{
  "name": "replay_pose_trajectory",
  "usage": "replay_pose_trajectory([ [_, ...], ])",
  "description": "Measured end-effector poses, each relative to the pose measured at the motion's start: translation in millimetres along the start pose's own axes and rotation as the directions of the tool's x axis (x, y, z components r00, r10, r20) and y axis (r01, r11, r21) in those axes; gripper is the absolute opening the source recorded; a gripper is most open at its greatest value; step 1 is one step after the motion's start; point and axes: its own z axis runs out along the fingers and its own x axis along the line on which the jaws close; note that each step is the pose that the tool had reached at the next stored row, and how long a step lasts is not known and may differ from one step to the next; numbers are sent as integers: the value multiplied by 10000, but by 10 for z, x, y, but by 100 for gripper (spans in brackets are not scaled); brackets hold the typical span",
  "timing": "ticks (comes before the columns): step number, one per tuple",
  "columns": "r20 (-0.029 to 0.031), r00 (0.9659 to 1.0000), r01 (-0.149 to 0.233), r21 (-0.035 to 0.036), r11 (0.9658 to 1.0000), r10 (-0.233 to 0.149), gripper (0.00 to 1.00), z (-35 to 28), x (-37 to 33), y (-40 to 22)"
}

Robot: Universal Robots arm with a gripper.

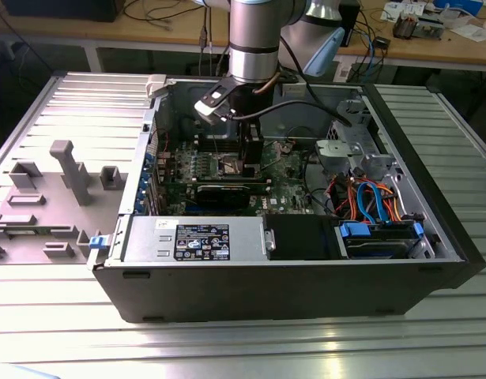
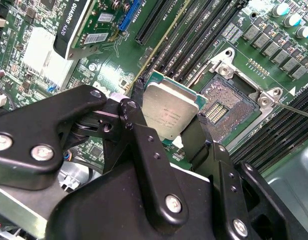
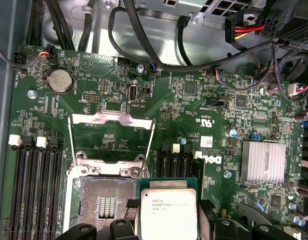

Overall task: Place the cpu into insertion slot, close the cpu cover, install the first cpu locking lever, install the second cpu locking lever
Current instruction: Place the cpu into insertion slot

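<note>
My gripper (image 2: 169,112) is shut on the cpu (image 2: 170,111), a flat square chip with a dull silver top, held by its edges between two black fingers (image 2: 135,107). The cpu (image 3: 168,212) hangs just above the green board, beside the insertion slot (image 3: 106,202) and offset from it. The insertion slot (image 2: 225,107) is a dark square socket with a silver rim and bare contacts. The cpu cover (image 3: 111,137) stands tilted up, open, beside the slot. In the exterior view the gripper (image 1: 247,151) reaches down into the open computer case, next to the slot (image 1: 229,165).
Long black memory slots (image 3: 38,185) flank the socket. A black graphics card (image 1: 231,192) lies nearby, and a silver heatsink (image 3: 264,161) sits on the board. Black cables (image 3: 143,45) cross the case's back. A power supply (image 1: 195,237) and a blue drive bay (image 1: 381,237) line the near wall.
</note>
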Motion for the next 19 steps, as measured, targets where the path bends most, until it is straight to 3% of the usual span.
replay_pose_trajectory([
  [19, 71, 9998, -194, 44, 9998, 194, 55, 3, 1, 0],
])
